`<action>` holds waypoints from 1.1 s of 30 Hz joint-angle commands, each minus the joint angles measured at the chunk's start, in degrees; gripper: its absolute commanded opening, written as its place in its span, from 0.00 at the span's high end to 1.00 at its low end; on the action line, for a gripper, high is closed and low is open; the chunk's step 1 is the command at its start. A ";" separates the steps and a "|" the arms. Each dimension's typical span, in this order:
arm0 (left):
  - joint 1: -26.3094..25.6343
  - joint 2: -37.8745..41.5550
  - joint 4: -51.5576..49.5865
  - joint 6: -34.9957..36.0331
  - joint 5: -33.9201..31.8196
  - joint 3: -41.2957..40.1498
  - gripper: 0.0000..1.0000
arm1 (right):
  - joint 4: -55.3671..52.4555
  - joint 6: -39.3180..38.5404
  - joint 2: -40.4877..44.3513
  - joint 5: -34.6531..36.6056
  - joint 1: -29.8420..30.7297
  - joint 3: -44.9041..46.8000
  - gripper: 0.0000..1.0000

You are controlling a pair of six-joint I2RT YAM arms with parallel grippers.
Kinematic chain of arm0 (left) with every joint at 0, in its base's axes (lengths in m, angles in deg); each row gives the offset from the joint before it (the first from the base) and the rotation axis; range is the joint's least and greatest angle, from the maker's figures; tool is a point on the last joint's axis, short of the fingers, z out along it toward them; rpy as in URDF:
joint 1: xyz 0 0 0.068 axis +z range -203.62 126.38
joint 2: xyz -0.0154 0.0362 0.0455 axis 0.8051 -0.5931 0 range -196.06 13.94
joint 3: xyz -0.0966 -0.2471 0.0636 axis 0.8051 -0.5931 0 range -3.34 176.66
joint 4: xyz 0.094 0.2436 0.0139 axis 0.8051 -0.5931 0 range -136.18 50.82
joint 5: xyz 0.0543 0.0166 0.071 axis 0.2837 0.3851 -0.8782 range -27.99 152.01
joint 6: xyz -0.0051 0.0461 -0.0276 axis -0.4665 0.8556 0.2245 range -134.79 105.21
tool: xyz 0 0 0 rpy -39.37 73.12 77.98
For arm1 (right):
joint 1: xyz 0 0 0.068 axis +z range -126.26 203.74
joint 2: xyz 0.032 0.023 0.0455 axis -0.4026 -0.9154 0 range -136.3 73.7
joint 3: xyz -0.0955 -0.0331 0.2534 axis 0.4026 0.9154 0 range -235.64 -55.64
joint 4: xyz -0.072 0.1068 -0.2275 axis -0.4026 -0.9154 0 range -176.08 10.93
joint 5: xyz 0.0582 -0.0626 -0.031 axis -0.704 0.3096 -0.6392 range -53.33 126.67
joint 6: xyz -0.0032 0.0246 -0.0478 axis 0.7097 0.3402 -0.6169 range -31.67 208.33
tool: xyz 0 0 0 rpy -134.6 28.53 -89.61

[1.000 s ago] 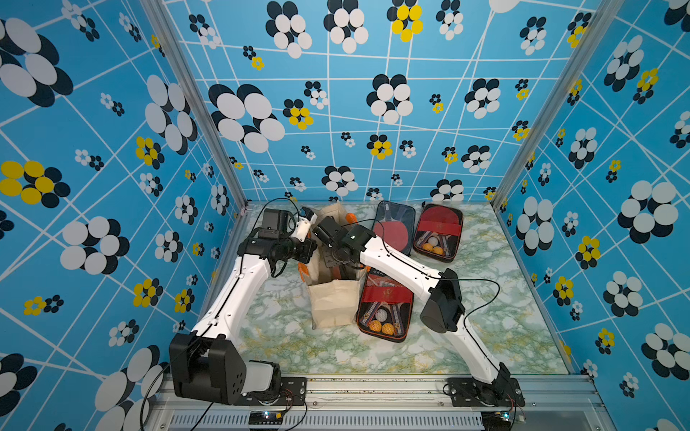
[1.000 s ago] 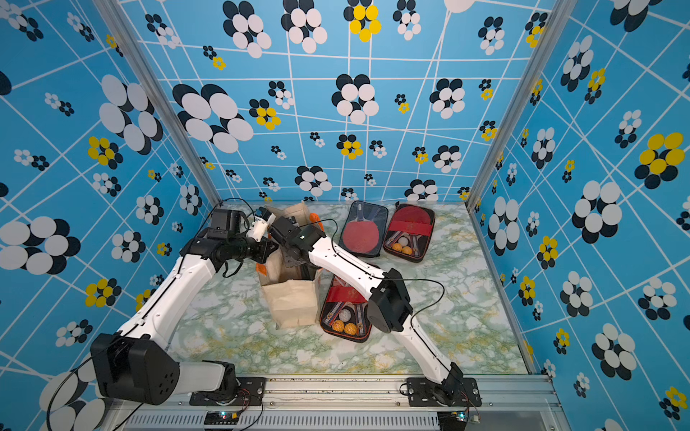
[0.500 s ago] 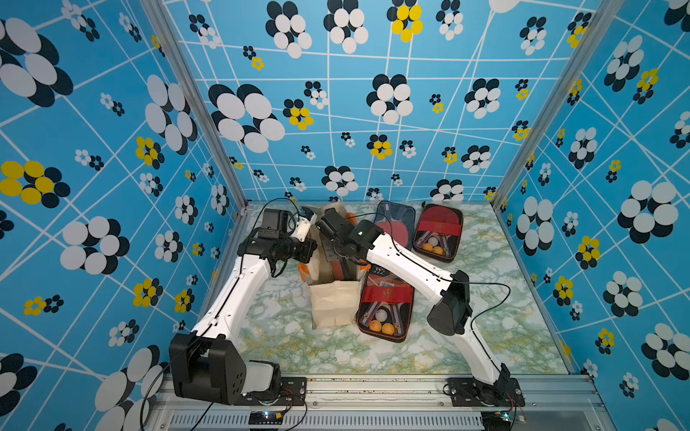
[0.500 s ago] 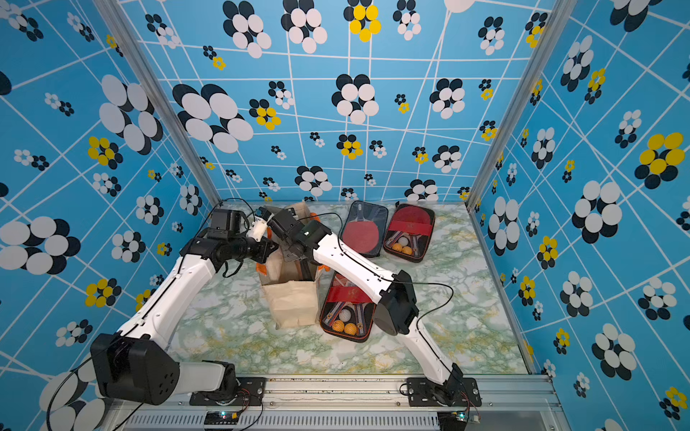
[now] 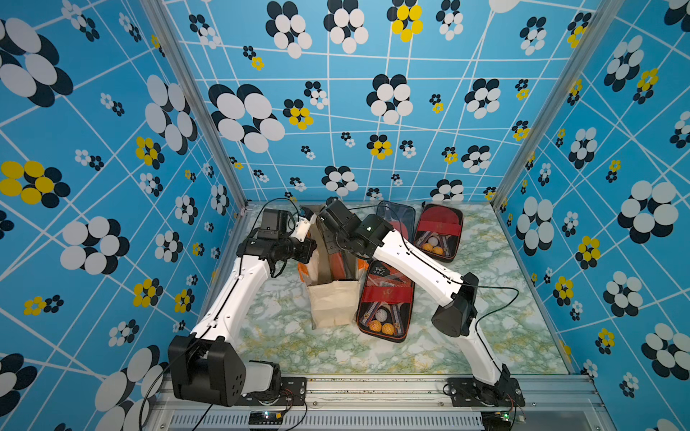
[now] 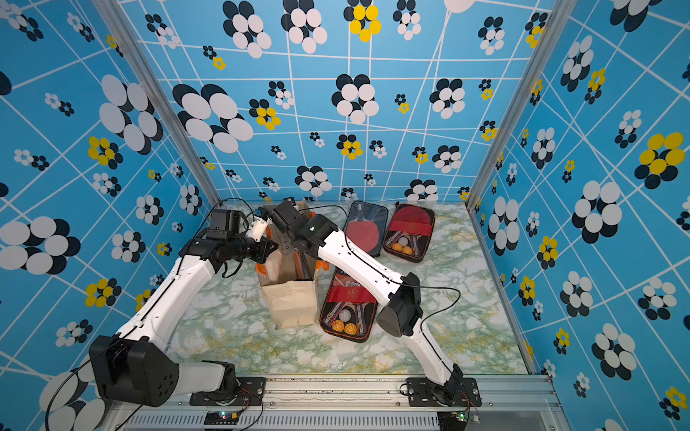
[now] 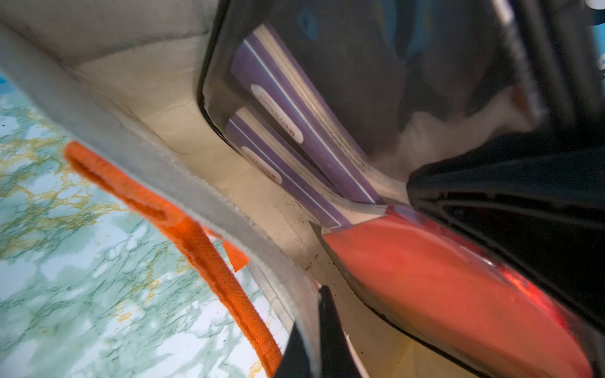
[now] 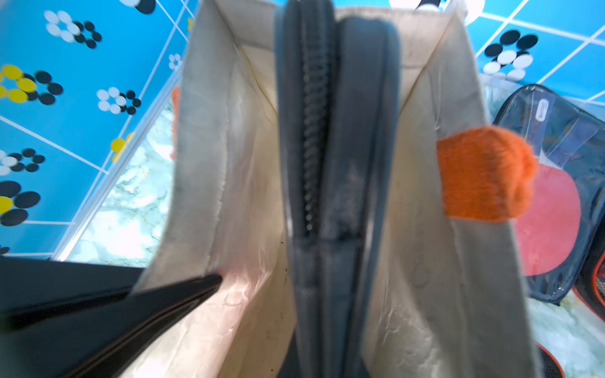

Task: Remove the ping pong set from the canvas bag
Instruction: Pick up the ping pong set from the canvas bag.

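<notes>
Between the jaws of the right gripper (image 5: 336, 255), closed down inside the bag's mouth, runs the zippered top edge of the ping pong set (image 8: 327, 157), a flat dark-grey zip-up case with a clear plastic face over a red paddle. The pinch itself lies out of the wrist view, so the hold is my judgement. Around that hand stands the canvas bag (image 5: 332, 306), a boxy cream cloth tote with short orange webbing handles (image 8: 484, 173). It is upright, with the case on edge between its broad walls. Just beside the right hand, the left gripper (image 5: 311, 250) is clamped shut on the tote's rim, spreading the mouth.

The case should be light and fairly stiff along its piped seam. The clear face looks slick (film like that slips and dents), so the zipper edge is the place to take it. The soft tote will probably ride up with the case unless its rim is held down.

Farther out from both hands, three similar paddle cases (image 5: 386, 298) lie flat on the green-marbled tabletop (image 5: 280, 328), the nearest just beside the tote.
</notes>
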 commanded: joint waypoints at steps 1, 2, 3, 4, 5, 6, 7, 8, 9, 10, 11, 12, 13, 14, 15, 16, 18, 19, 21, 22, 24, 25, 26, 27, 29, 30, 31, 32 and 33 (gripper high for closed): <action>0.06 1.73 0.29 0.97 0.13 -0.63 1.00 | 1.84 -1.14 5.39 2.15 0.52 -4.50 1.00; 0.10 1.75 0.29 0.99 0.14 -0.61 1.00 | 1.80 -1.28 5.39 2.28 0.54 -5.17 1.00; 0.06 1.74 0.29 0.99 0.14 -0.61 1.00 | 1.83 -1.43 5.39 2.54 0.54 -5.82 1.00; 0.06 1.77 0.28 0.99 0.14 -0.61 1.00 | 1.83 -1.70 5.39 2.74 0.54 -6.40 1.00; 0.06 1.76 0.29 0.99 0.14 -0.66 1.00 | 1.79 -1.91 5.32 2.90 0.54 -6.99 1.00; 0.06 1.80 0.29 0.99 0.14 -0.63 1.00 | 1.69 -2.13 5.22 3.14 0.53 -7.66 1.00; 0.02 1.80 0.29 0.98 0.14 -0.64 1.00 | 1.66 -2.31 5.14 3.33 0.50 -8.32 1.00; 0.06 1.85 0.29 0.97 0.13 -0.62 1.00 | 1.51 -2.56 5.05 3.58 0.54 -9.04 1.00; 0.06 1.84 0.29 0.99 0.14 -0.65 1.00 | 1.41 -2.68 4.96 3.77 0.54 -9.62 1.00; 0.06 1.88 0.29 0.97 0.14 -0.75 1.00 | 1.31 -2.85 4.89 3.99 0.52 -10.19 1.00; 0.10 1.89 0.29 0.99 0.13 -0.71 1.00 | 1.32 -3.06 4.95 4.28 0.54 -10.71 1.00; 0.06 1.89 0.33 0.99 0.14 -0.72 1.00 | 1.31 -3.20 5.02 4.50 0.54 -11.07 1.00; 0.13 1.87 0.29 0.99 0.18 -0.75 1.00 | 1.31 -3.41 5.11 4.79 0.52 -11.47 1.00; 0.02 1.88 0.29 0.99 0.22 -0.72 1.00 | 1.32 -3.59 5.27 5.09 0.48 -11.81 1.00; 0.06 1.88 0.31 1.03 0.20 -0.70 1.00 | 1.44 -3.85 5.39 5.40 0.54 -12.07 1.00; 0.06 1.87 0.38 0.99 0.22 -0.72 1.00 | 1.48 -4.11 5.65 5.73 0.48 -12.32 1.00; 0.10 1.80 0.38 0.82 0.31 -0.80 1.00 | 1.83 -4.67 6.21 6.32 0.54 -12.67 1.00; 0.06 1.75 0.44 0.90 0.31 -0.82 1.00 | 2.06 -4.88 6.41 6.53 0.54 -12.78 1.00; 0.06 1.72 0.42 0.90 0.35 -0.79 1.00 | 2.51 -5.37 7.04 7.16 0.54 -12.76 1.00; 0.06 1.70 0.44 0.85 0.32 -0.70 1.00 | 2.75 -5.67 7.23 7.33 0.54 -12.85 1.00; 0.08 1.60 0.38 0.81 0.34 -0.70 1.00 | 3.29 -6.28 7.93 7.88 0.53 -12.94 1.00; 0.02 1.62 0.38 0.81 0.40 -0.62 1.00 | 3.56 -6.63 8.15 8.20 0.51 -12.98 1.00; -0.02 1.61 0.38 0.79 0.40 -0.64 1.00 | 3.85 -6.98 8.52 8.52 0.50 -13.06 1.00; 0.06 1.54 0.30 0.81 0.38 -0.65 1.00 | 4.19 -7.34 8.79 8.77 0.50 -13.15 1.00; 0.11 1.54 0.29 0.77 0.38 -0.61 1.00 | 4.85 -8.13 9.40 9.49 0.52 -13.29 1.00; 0.06 1.53 0.29 0.83 0.40 -0.61 1.00 | 5.07 -8.45 9.68 9.83 0.51 -13.33 1.00; 0.05 1.53 0.33 0.79 0.40 -0.68 1.00 | 5.33 -8.85 10.00 10.26 0.46 -13.42 1.00; 0.06 1.53 0.29 0.81 0.40 -0.68 1.00 | 5.60 -9.22 10.21 10.66 0.47 -13.42 1.00; 0.06 1.44 0.38 0.81 0.49 -0.71 1.00 | 5.83 -9.53 10.46 10.91 0.51 -13.51 1.00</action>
